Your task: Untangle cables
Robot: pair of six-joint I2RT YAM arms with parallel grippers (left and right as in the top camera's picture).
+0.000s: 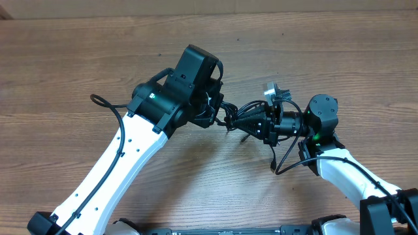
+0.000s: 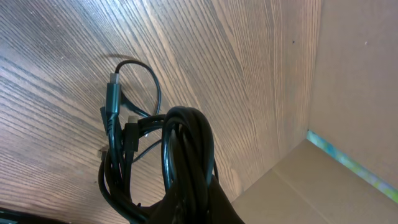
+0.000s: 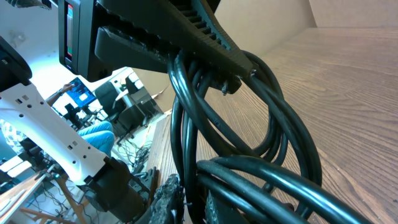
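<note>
The cables (image 1: 230, 116) are a small tangled black bundle held in the air between my two grippers above the middle of the wooden table. My left gripper (image 1: 215, 112) is shut on several looped strands, seen as thick black loops with a grey plug end (image 2: 113, 93) hanging in the left wrist view. My right gripper (image 1: 243, 121) comes from the right and is shut on strands of the same bundle (image 3: 249, 180); its rough fingers (image 3: 205, 205) pinch a vertical strand. The left gripper's finger (image 3: 186, 37) shows at the top of the right wrist view.
The wooden table (image 1: 98, 59) spans the view. A cardboard wall (image 2: 360, 93) stands along the far edge. The right arm's own thick black wire (image 1: 287, 163) loops beside its wrist. The left arm's wire (image 1: 108, 108) arches at the left.
</note>
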